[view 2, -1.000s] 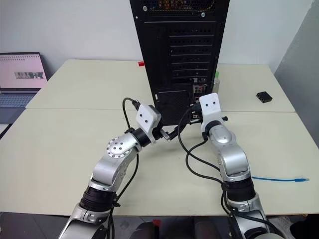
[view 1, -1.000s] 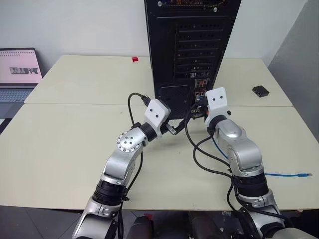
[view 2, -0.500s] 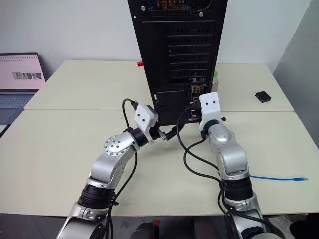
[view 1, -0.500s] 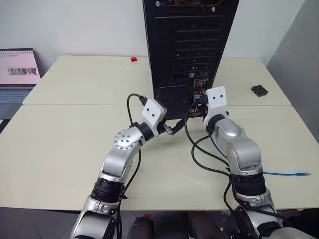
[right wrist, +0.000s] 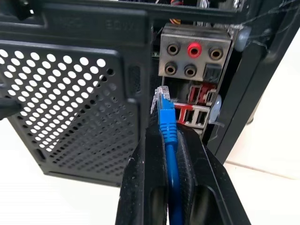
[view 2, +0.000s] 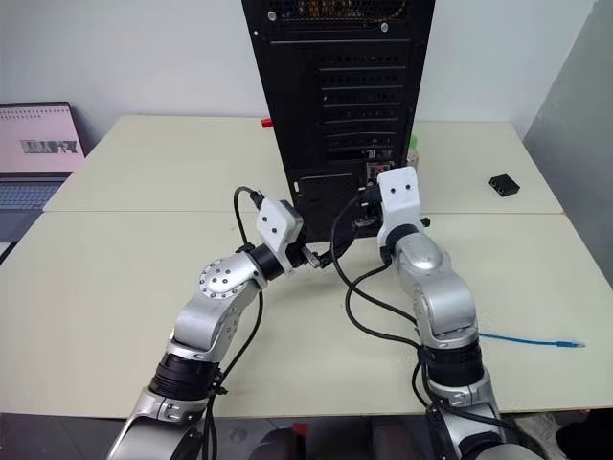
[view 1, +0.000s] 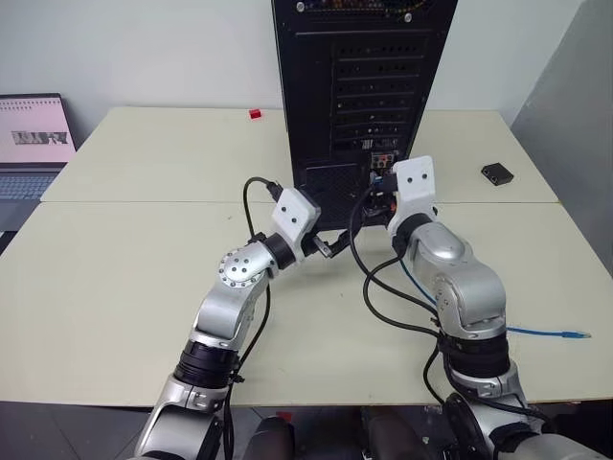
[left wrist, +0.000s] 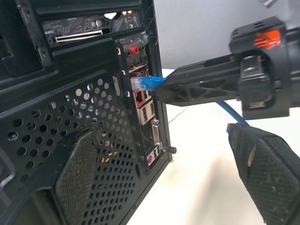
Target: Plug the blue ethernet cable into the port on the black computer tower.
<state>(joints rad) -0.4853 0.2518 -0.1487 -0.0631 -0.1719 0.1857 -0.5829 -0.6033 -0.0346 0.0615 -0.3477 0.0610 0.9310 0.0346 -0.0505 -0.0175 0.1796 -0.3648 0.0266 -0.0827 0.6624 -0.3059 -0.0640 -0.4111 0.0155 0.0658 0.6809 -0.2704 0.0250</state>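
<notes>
Blue ethernet cable (right wrist: 168, 140): thin, limp, light cord; booted plug pinched between closed fingers of right gripper (right wrist: 165, 123), clear tip protruding, just short of the connector cluster low on the rear of the black computer tower (view 1: 364, 86). Slack trailing across the desk (view 1: 124, 249) to the near right, free end (view 1: 575, 334) by the edge. Port (left wrist: 141, 97) likely the squarish socket beside the plug; not yet entered. Judged fragile at clip and tip; best held on the boot, close behind the plug. Left gripper (view 1: 330, 247): spread wide, empty, near the tower's base.
</notes>
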